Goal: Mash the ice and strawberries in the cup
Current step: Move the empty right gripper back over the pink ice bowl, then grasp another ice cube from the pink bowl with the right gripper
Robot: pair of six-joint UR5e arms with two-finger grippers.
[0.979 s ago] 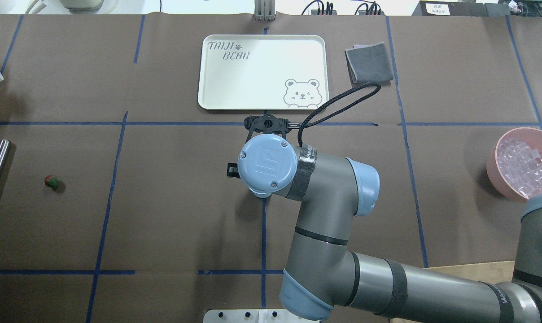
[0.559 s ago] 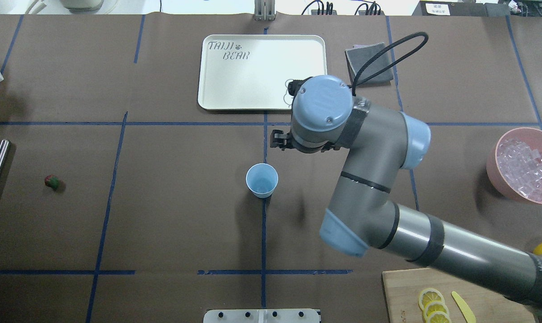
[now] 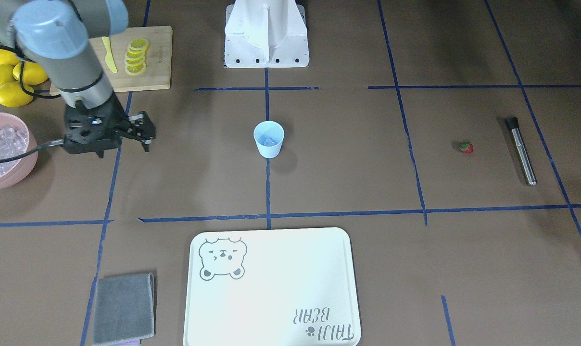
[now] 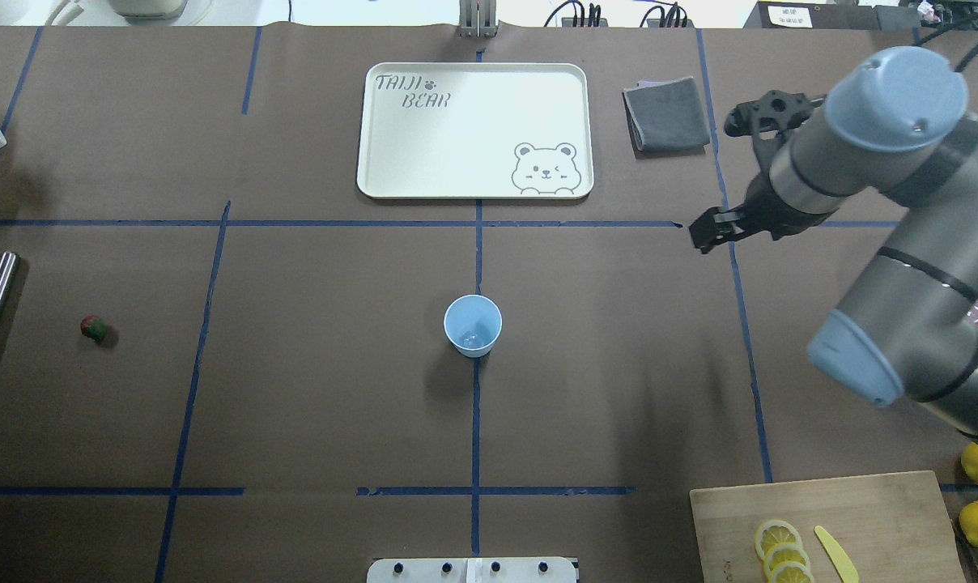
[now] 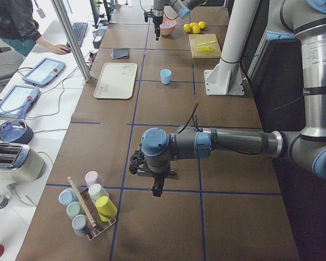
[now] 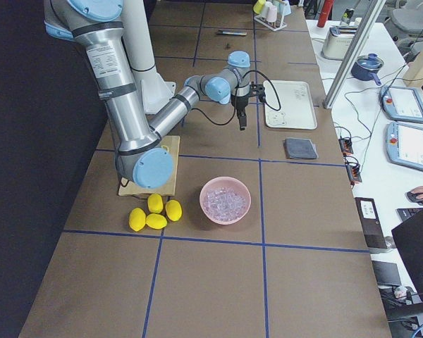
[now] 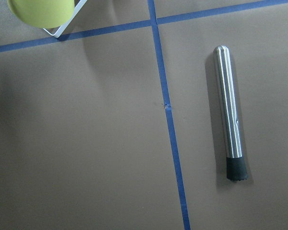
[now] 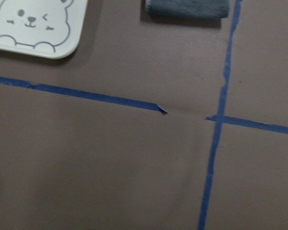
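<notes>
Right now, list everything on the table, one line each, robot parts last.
cup: 1, light blue, table centre, one clear piece inside
ice: many cubes, clear, in the bowl
bowl: 1, pink, robot's right end
strawberry: 1, red, left side
rod: 1, silver with black tip, far left
tray: 1, cream with bear drawing, far middle
cloth: 1, grey, right of tray
board: 1, wooden, near right
lemon slices: several, yellow, on board
knife: 1, yellow, on board
lemons: 4, yellow, beside board
rack of cups: 1, pastel, left end
right gripper: black, raised, right half
left gripper: black, near the rack
</notes>
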